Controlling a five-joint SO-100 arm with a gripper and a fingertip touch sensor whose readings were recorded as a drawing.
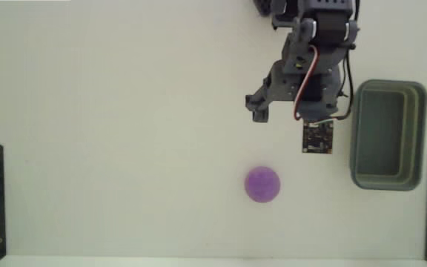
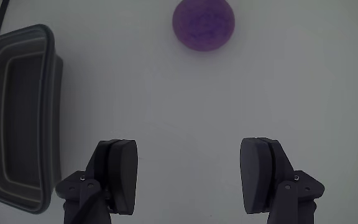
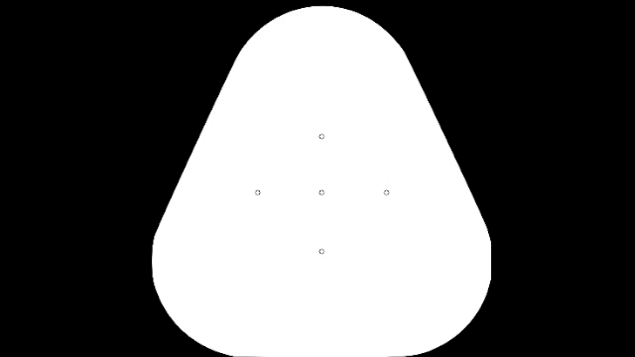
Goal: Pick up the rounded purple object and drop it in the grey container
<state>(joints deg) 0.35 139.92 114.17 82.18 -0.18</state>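
The step in hand looks like the approach: nothing is grasped yet. In the wrist view the hand stands wide, its two dark fingers set well apart with only bare white bench between them. The purple ball lies ahead of the hand, near the top edge of that view and roughly in line with the gap, a little toward the right finger's side of centre at most. It sits free on the bench, touching nothing else.

The fixed view shows the same layout from above: the ball rests below the arm, apart from it, and the grey-green tub stands at the right, beside the arm and well clear of the ball. In the wrist view the tub appears at the left edge, and its inside looks dark and holds nothing that can be made out.

The next move, as I judge it, calls for reaching forward and down until the fingers straddle the ball, then closing on its middle. Being round, it may roll if one finger touches first, so a centred approach matters.
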